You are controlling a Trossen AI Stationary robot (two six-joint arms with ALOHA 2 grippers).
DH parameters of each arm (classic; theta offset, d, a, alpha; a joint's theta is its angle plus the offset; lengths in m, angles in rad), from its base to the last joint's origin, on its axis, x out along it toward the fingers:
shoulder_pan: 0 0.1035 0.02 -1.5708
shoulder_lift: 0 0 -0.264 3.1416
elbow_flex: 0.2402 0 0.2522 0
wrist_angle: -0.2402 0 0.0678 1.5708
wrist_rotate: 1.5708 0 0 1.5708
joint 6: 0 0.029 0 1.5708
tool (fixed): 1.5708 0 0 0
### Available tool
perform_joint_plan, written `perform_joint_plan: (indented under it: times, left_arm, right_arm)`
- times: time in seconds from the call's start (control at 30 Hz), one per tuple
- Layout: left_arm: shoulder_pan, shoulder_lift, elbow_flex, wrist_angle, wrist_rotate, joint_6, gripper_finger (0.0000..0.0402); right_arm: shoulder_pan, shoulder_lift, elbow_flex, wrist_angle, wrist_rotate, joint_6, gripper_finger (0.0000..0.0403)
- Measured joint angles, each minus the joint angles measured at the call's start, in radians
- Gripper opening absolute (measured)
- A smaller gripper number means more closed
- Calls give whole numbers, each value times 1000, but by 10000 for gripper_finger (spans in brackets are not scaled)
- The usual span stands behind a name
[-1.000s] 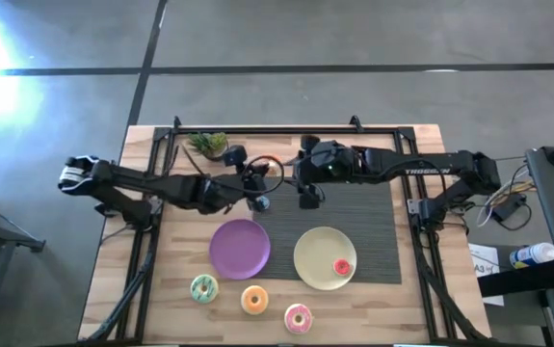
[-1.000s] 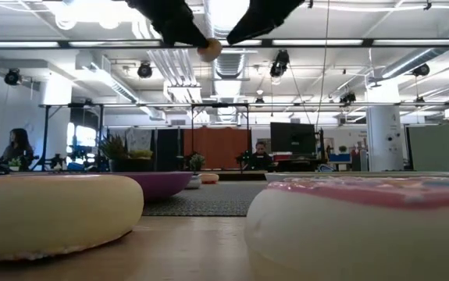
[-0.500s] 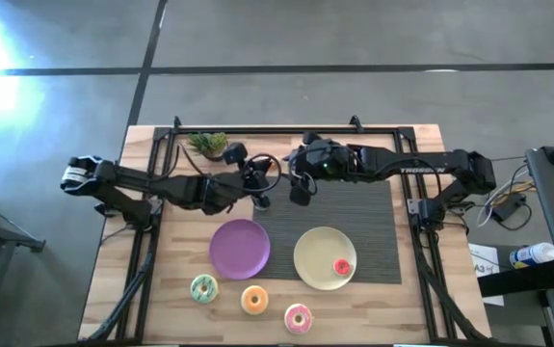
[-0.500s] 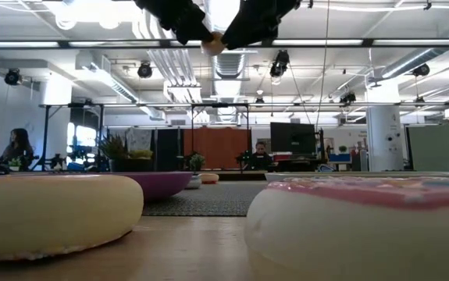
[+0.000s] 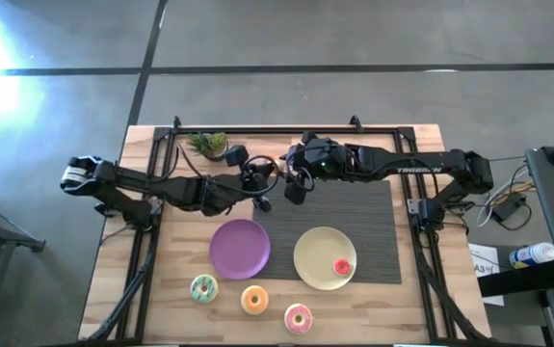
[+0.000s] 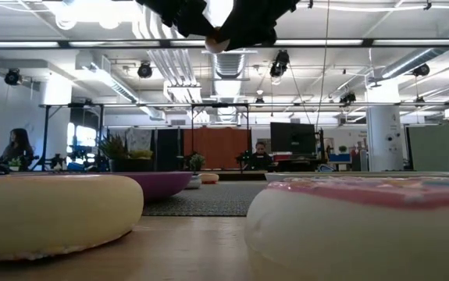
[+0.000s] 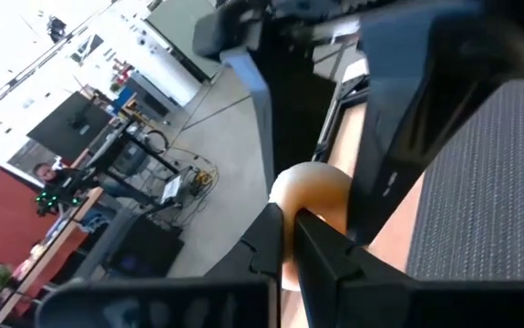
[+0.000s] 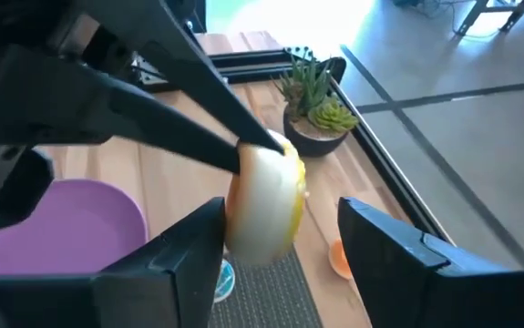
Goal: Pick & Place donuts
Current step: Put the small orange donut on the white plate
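From above: left gripper [image 5: 263,196] and right gripper [image 5: 294,189] tip to tip over the back edge of the dark mat [image 5: 373,226], near the potted plant [image 5: 209,145]. Whatever sits between them is too small to make out here. Down on the table [image 5: 161,318]: red donut [image 5: 341,267] on the yellow plate [image 5: 315,253], purple plate [image 5: 239,248] just beside it. Green donut [image 5: 203,287], orange donut [image 5: 254,300] and pink donut [image 5: 299,317] in a row on the bare wood along the front edge.

At table level: cream donut [image 6: 218,44] high in the air, wedged between the two dark grippers at the top. Two big donuts blurred in the foreground, a small orange donut [image 6: 208,178] far back beyond the mat, people seated in the room beyond.

Left wrist: fingers [image 7: 266,239] pinched shut on the cream donut's rim, one of the right gripper's fingers right alongside it.

Right wrist: fingers [image 8: 181,260] spread wide, one each side of the donut, not seen touching it. Donut on edge, held by the left gripper's tips above the table.
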Motion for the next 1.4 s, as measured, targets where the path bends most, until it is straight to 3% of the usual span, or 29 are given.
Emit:
perform_joint_plan:
  times: [0.17,0.4,0.53,0.63,0.7,0.83,1.0,1.17,1.4]
  left_arm:
    - [-6,0,-3,0,17,-24,0]
    - [-14,-1,-4,-44,41,-133,18]
    - [-14,-3,-4,-148,26,-324,69]
    - [-16,-7,19,-278,-76,-544,109]
    - [-16,-20,38,-393,-69,-639,126]
    - [-18,-59,64,-580,170,-839,137]
    - [-15,-107,16,-602,466,-1001,138]
    - [-15,-123,-59,-587,549,-1079,138]
    - [-18,-121,-151,-565,567,-1174,138]
  right_arm:
    - [1,6,0,-3,-1,8,165]
    - [2,-4,0,-59,1,-13,69]
    - [1,-4,0,-120,11,-40,26]
    - [1,-7,0,-202,20,-47,17]
    - [6,-7,0,-264,22,-62,19]
    - [69,-10,0,-424,29,-153,30]
    - [210,-1,-45,-527,73,-242,35]
    - [357,12,-139,-500,144,-189,36]
    - [495,91,-249,-469,200,56,36]
